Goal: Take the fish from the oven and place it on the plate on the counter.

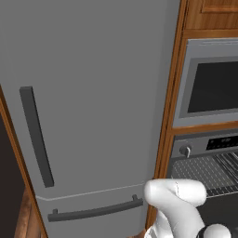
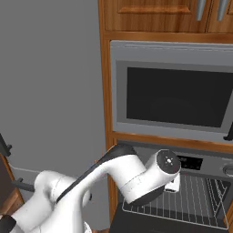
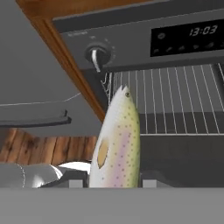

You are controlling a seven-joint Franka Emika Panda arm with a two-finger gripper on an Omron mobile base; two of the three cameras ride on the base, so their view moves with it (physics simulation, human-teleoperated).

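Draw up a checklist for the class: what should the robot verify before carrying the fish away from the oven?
1. Fish held between the fingers: ok, it rises from between them.
2. Fish clear of the wire rack: ok, it stands in front of it.
3. Oven open: ok, rack exposed below the knob.
4. Fridge beside the arm clear of the swing: cannot tell.
5. Plate located: cannot tell.

The fish (image 3: 116, 142) has smooth, faintly glossy speckled skin, pale yellow-green with a pinkish band. The oven (image 3: 144, 39) shows brushed grey steel, a metal knob (image 3: 96, 56), a glossy dark display (image 3: 189, 37) and thin wire racks (image 3: 175, 98). Matt grey covers the fridge (image 1: 88, 107), framed by warm grained wood cabinetry (image 2: 154, 11).
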